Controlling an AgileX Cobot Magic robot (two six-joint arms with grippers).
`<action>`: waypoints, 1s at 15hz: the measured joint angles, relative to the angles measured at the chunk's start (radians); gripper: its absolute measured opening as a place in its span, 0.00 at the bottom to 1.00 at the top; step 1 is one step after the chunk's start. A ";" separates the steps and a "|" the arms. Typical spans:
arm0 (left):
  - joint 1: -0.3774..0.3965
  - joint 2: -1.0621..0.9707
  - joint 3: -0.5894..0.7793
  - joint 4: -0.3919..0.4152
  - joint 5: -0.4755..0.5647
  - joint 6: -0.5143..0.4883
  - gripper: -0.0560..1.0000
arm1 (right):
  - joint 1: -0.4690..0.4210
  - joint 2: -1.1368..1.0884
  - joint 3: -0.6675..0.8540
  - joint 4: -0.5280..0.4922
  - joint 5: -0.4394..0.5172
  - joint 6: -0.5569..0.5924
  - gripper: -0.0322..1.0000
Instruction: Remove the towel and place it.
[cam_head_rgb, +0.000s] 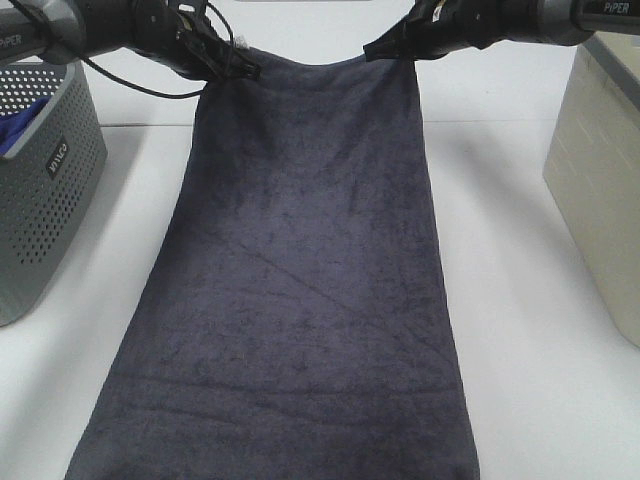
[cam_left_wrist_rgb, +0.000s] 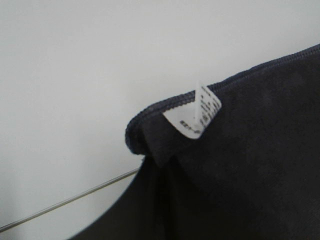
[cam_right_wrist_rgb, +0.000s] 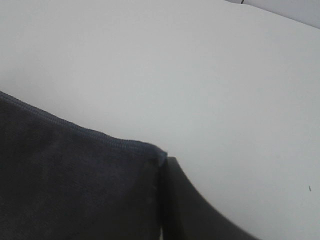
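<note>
The towel (cam_head_rgb: 300, 280), dark charcoal-grey and long, hangs spread flat in the exterior high view, from the top of the picture down to its bottom edge. My left gripper (cam_head_rgb: 236, 68) is shut on its upper left corner. My right gripper (cam_head_rgb: 388, 46) is shut on its upper right corner. The left wrist view shows the pinched corner of the towel (cam_left_wrist_rgb: 240, 165), folded over, with a small white tag (cam_left_wrist_rgb: 193, 113) sticking out. The right wrist view shows the other towel (cam_right_wrist_rgb: 75, 195) corner with its stitched hem, beside a dark finger (cam_right_wrist_rgb: 197, 217).
A grey perforated basket (cam_head_rgb: 45, 190) stands at the left with a blue cloth (cam_head_rgb: 20, 125) inside. A cream container (cam_head_rgb: 600, 170) stands at the right edge. The white table (cam_head_rgb: 540, 330) lies under and around the hanging towel.
</note>
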 joint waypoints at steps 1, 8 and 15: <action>0.000 0.004 0.000 0.000 0.000 0.000 0.06 | -0.001 0.002 0.000 0.000 -0.006 -0.001 0.05; 0.000 0.036 -0.001 0.005 -0.080 0.000 0.06 | -0.004 0.080 -0.015 0.000 -0.049 -0.001 0.05; 0.000 0.119 -0.001 0.006 -0.141 0.000 0.06 | -0.004 0.155 -0.020 0.000 -0.089 -0.001 0.05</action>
